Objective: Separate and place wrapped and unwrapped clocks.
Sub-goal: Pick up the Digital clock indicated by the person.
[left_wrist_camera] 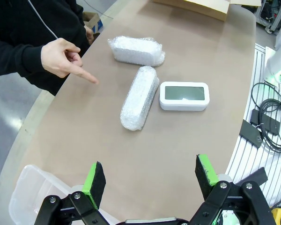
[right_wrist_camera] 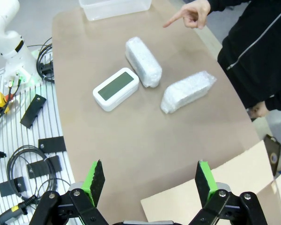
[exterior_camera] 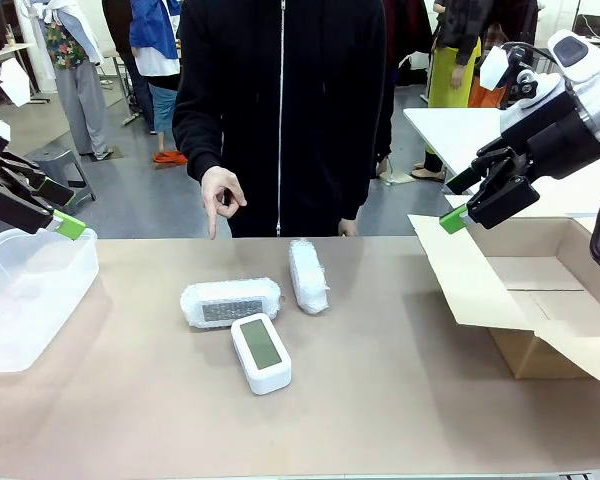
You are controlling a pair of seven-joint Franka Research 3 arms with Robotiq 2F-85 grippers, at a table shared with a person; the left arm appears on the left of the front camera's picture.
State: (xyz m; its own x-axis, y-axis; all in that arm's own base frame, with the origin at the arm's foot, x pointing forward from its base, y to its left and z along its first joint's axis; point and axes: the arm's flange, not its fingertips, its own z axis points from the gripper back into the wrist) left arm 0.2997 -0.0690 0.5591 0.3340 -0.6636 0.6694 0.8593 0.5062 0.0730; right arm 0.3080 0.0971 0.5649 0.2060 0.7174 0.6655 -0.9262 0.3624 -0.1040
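Note:
Two bubble-wrapped clocks lie mid-table: one (exterior_camera: 230,301) lengthwise across, the other (exterior_camera: 308,275) pointing away toward the person. A bare white clock (exterior_camera: 261,352) with a grey-green screen lies just in front of them. In the left wrist view the same three show as wrapped clock (left_wrist_camera: 139,97), wrapped clock (left_wrist_camera: 136,50) and white clock (left_wrist_camera: 184,95). My left gripper (left_wrist_camera: 150,180) hangs open above the tub at the left. My right gripper (right_wrist_camera: 150,180) is open above the cardboard box, with the white clock (right_wrist_camera: 115,88) and both bundles (right_wrist_camera: 143,68) (right_wrist_camera: 187,91) ahead of it.
A clear plastic tub (exterior_camera: 25,300) stands at the table's left edge. An open cardboard box (exterior_camera: 540,300) sits at the right. A person in a black jacket stands at the far side, one hand (exterior_camera: 220,198) pointing a finger down at the table.

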